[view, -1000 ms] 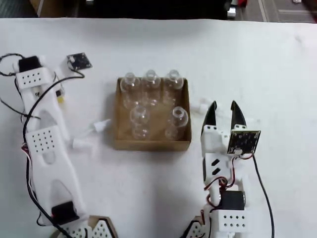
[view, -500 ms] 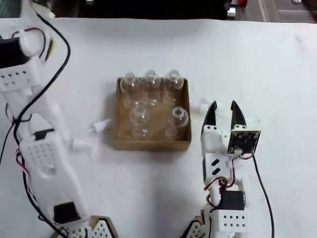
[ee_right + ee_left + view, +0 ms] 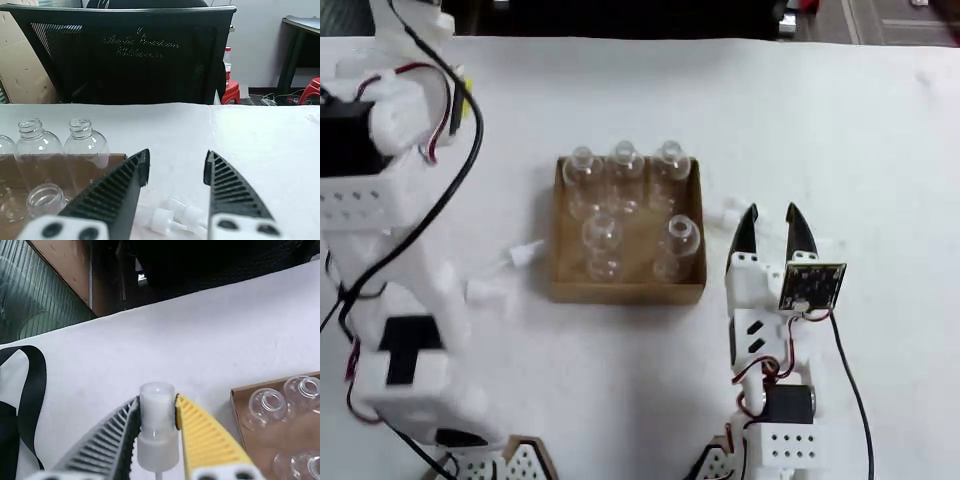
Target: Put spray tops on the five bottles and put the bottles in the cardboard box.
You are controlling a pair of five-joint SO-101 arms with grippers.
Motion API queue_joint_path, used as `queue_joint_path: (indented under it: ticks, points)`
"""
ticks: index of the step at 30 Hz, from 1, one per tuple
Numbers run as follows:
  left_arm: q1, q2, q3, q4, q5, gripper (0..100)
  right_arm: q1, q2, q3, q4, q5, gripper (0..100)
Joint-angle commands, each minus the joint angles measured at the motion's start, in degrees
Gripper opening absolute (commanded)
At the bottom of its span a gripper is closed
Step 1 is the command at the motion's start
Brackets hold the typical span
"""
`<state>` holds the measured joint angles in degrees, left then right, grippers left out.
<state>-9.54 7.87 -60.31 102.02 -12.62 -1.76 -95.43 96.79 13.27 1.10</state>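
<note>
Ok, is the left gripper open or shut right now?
Shut: the left gripper clamps a white spray top between its two fingers.

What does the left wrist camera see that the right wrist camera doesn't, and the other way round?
From the left wrist: a grey-and-yellow tool shut on a white spray top. From the right wrist: an open black tool, loose spray tops lying on the table by it, and a black chair behind. In both: the white table, the cardboard box and the uncapped bottles standing in it.
</note>
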Motion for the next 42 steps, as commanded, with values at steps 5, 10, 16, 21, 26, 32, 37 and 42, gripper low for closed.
queue_joint_path:
  ticks: [5, 10, 16, 21, 26, 32, 37, 42]
  points:
    - [2.9, -18.0, 14.2, -2.0, 1.1, 2, 0.1, 0.1, 0.4, -0.1, 0.9, 15.9]
    - [3.1, -23.9, 21.4, -6.0, 1.2, 2, 0.1, 0.1, 0.4, -0.1, 0.9, 15.9]
    - [3.2, -30.3, 30.9, -9.7, 6.3, 2, 0.1, 0.1, 0.4, -0.1, 0.9, 15.9]
    - [3.9, -37.6, 38.9, -15.1, 8.8, 2, 0.1, 0.1, 0.4, -0.1, 0.9, 15.9]
    - [4.1, -43.9, 50.7, -24.5, 8.8, 2, 0.1, 0.1, 0.4, -0.1, 0.9, 15.9]
    - [7.1, -50.9, 68.5, -37.5, 8.8, 2, 0.1, 0.1, 0.4, -0.1, 0.9, 15.9]
    - [13.0, -58.3, 81.3, -51.3, 8.4, 2, 0.1, 0.1, 0.4, -0.1, 0.9, 15.9]
    - [14.8, -66.7, 93.5, -64.8, 8.4, 2, -0.1, 0.1, 0.4, 0.1, 0.9, 15.9]
